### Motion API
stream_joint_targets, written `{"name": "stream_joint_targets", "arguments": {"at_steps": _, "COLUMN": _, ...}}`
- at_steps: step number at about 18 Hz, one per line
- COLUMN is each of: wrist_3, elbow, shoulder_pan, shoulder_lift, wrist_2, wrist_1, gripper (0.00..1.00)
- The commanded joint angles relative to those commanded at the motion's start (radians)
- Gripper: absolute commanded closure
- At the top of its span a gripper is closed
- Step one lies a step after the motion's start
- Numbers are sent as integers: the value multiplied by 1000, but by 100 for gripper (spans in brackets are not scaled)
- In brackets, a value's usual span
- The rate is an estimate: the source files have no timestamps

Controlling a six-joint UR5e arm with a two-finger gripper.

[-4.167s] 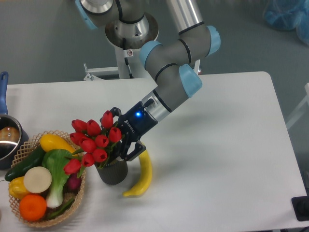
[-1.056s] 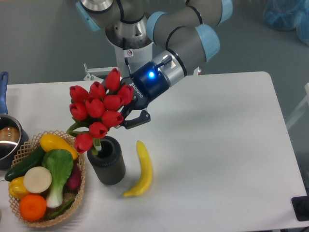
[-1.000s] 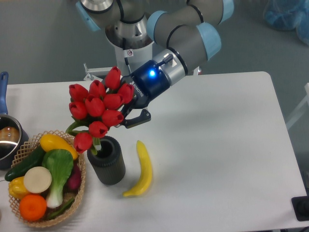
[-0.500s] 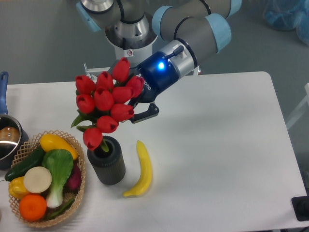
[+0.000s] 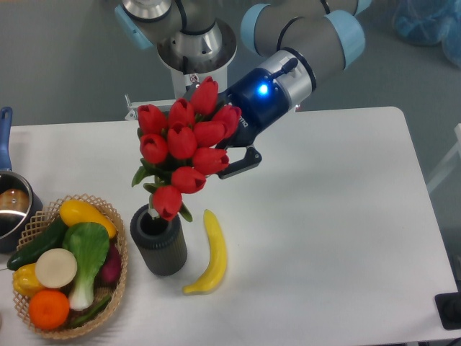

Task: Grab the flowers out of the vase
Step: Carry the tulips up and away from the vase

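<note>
**Lifting tulips above a dark vase**

Gripping the flowers (image 5: 186, 147) by their stems, the gripper (image 5: 229, 160) holds the red bunch tilted in the air, jaws closed on the greenery. The lowest bud hangs just over the rim of the vase (image 5: 158, 241), which stands on the table (image 5: 346, 216) between a produce basket (image 5: 108, 308) and a banana (image 5: 209, 254).

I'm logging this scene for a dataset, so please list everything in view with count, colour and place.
flowers: one bunch, red tulips, held above the vase
vase: one, dark grey, front left of table
banana: one, yellow, right of the vase
basket: one, tan wicker, front left, holding mixed produce
pot: one, metal with a blue handle, left edge
table: one, white
gripper: one, black, shut on the flowers' stems
</note>
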Motion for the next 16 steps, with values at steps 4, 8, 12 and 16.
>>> {"name": "stream_joint_targets", "arguments": {"at_steps": 4, "wrist_3": 6, "elbow": 5, "shoulder_pan": 24, "shoulder_lift": -5, "wrist_2": 69, "wrist_1": 3, "gripper": 46}}
{"name": "stream_joint_targets", "arguments": {"at_steps": 8, "wrist_3": 31, "elbow": -4, "shoulder_pan": 58, "shoulder_lift": -8, "wrist_2": 72, "wrist_1": 5, "gripper": 46}}
{"name": "stream_joint_targets", "arguments": {"at_steps": 12, "wrist_3": 57, "elbow": -17, "shoulder_pan": 123, "shoulder_lift": -3, "wrist_2": 71, "wrist_1": 6, "gripper": 46}}
{"name": "stream_joint_targets", "arguments": {"at_steps": 16, "wrist_3": 58, "elbow": -17, "shoulder_pan": 160, "shoulder_lift": -5, "wrist_2": 71, "wrist_1": 6, "gripper": 46}}
